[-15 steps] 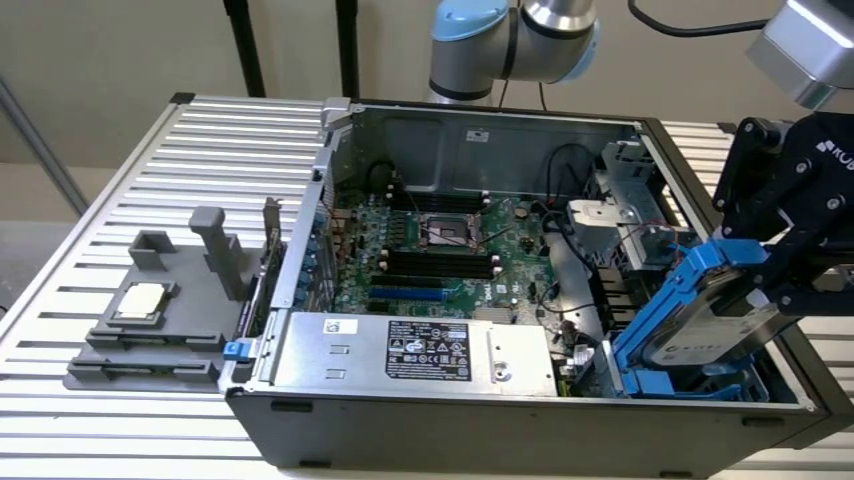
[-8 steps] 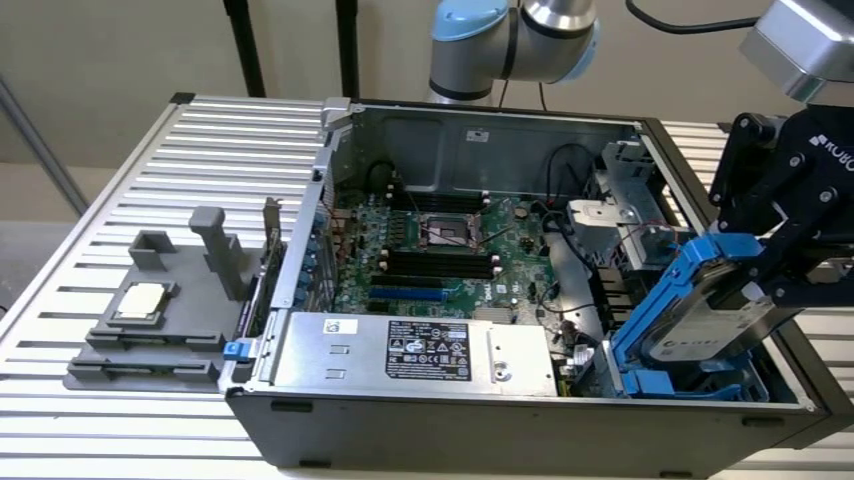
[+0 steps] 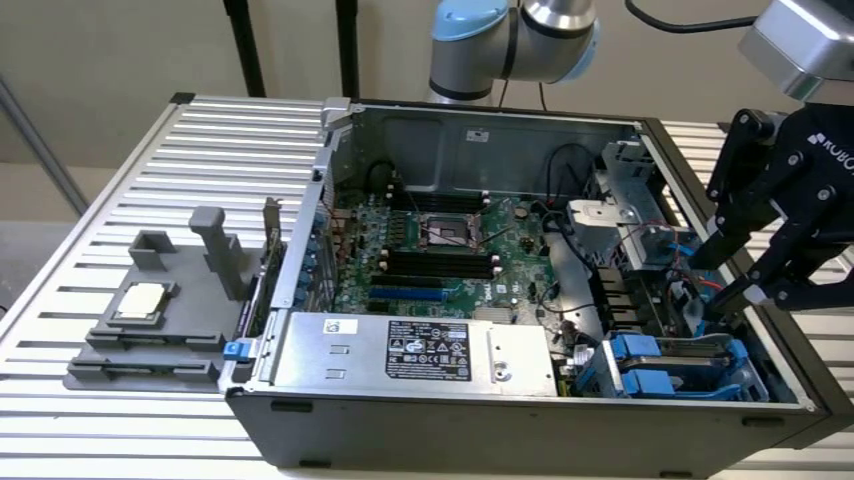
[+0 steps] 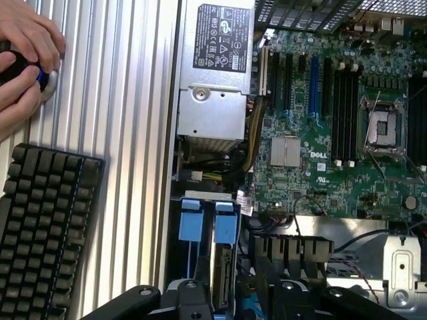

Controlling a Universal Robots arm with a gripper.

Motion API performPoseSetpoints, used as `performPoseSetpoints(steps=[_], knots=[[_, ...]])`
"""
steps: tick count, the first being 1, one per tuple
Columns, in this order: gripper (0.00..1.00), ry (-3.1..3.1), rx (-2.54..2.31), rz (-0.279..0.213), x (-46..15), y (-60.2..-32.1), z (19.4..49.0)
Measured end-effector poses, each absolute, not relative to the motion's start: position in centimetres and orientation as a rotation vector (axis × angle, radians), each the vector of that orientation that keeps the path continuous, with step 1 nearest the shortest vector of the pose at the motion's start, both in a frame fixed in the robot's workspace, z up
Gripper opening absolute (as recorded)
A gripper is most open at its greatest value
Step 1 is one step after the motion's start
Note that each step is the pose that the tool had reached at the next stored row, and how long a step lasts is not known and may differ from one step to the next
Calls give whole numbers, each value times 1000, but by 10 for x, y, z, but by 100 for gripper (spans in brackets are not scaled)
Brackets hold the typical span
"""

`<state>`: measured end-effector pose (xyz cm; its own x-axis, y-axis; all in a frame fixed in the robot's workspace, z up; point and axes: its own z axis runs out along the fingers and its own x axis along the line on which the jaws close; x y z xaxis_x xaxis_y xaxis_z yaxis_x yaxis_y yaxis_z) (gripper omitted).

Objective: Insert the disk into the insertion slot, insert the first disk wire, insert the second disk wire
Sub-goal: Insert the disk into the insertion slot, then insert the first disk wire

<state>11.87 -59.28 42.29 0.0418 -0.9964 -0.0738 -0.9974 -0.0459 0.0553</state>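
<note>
1. The ribbed metal table (image 3: 200,150) carries an open computer case (image 3: 534,430), lying on its side with the interior exposed.
2. Inside the case, the green motherboard (image 3: 454,250) covers the floor. The silver labelled power supply (image 3: 414,350) lies along the near wall in the exterior view.
3. The robot arm (image 3: 521,40) reaches over the case from behind. The black hand (image 3: 738,277) hangs at the exterior view's right, above the case edge and above the drive corner. Its fingers are spread and pinch nothing.
4. The insertion slot (image 3: 742,372) occupies the near corner of the case at the exterior view's right, beside the power supply.
5. The disk (image 3: 661,380) sits inside the insertion slot. In the wrist view, two blue carrier tabs (image 4: 225,230) stand side by side there.
6. A grey fixture (image 3: 160,300) rests on the table at the exterior view's left and holds a square processor chip (image 3: 140,303).
7. In the wrist view, a black keyboard (image 4: 47,227) lies on the table, and a person's hands (image 4: 27,47) rest on a small round device beside it.
</note>
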Motion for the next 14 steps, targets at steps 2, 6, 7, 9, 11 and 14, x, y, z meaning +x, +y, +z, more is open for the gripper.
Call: performPoseSetpoints(steps=[2,6,7,9,11,14], knots=[[40,2162,-2259,143,119,-593,423],[40,2162,-2259,143,119,-593,423],[40,2162,-2259,144,119,-593,423],[40,2162,-2259,144,119,-593,423],[40,2162,-2259,144,119,-593,423],[40,2162,-2259,143,119,-593,423]])
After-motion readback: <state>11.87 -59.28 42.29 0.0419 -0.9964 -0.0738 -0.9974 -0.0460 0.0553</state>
